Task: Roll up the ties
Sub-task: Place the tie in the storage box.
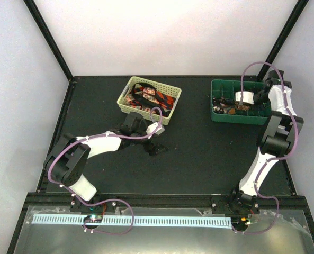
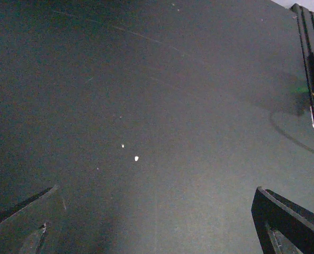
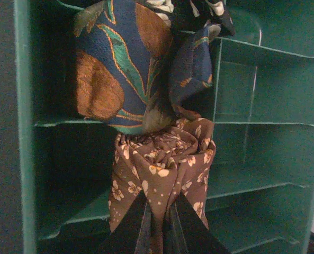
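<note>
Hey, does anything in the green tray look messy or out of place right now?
Slightly. The blue patterned tie in the green tray looks loosely bunched rather than neatly coiled, bulging over a divider onto the brown rolled tie that the right gripper is pinching. Nothing looks spilled or damaged.

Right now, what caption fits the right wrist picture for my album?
Right pincer holds a rolled brown tie at the green tray, next to a blue tie.

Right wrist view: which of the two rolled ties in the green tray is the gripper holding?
The brown tie with small pale flowers, pinched between the right gripper's fingertips. The blue tie with orange and green patches sits beyond it, outside the grip.
</note>
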### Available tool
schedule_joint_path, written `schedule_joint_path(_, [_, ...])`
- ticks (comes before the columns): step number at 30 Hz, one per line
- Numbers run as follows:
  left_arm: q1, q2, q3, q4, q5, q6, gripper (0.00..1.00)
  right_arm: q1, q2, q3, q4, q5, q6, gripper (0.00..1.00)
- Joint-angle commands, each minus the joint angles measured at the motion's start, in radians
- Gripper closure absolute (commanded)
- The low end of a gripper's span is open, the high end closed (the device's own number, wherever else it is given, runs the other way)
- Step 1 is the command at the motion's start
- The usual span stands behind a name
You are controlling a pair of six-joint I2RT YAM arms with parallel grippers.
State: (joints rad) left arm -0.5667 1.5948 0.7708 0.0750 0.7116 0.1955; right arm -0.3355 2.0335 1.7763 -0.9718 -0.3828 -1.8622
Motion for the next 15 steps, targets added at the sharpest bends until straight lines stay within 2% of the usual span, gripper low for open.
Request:
schedule_joint_path(1, [0.017, 0.017, 0.032, 0.001, 0.044, -0.022, 0.01, 0.020, 0.044, 0.032, -0.025, -0.013, -0.007, 0.98])
schedule_joint_path(7, [0.027, 0.028, 0.035, 0.010, 0.063, -0.029, 0.01, 0.030, 0.105, 0.051, -0.047, 0.006, -0.008, 0.98])
schedule_joint_path(13, [0.032, 0.036, 0.032, 0.013, 0.083, -0.037, 0.01, 0.036, 0.204, 0.141, -0.105, 0.046, 0.007, 0.98])
schedule_joint_path(14, [0.034, 0.037, 0.032, 0.012, 0.083, -0.037, 0.01, 0.036, 0.215, 0.156, -0.109, 0.049, 0.015, 0.98])
schedule_joint_path(15, [0.036, 0.037, 0.032, 0.012, 0.084, -0.038, 0.01, 0.037, 0.226, 0.167, -0.109, 0.050, 0.033, 0.93])
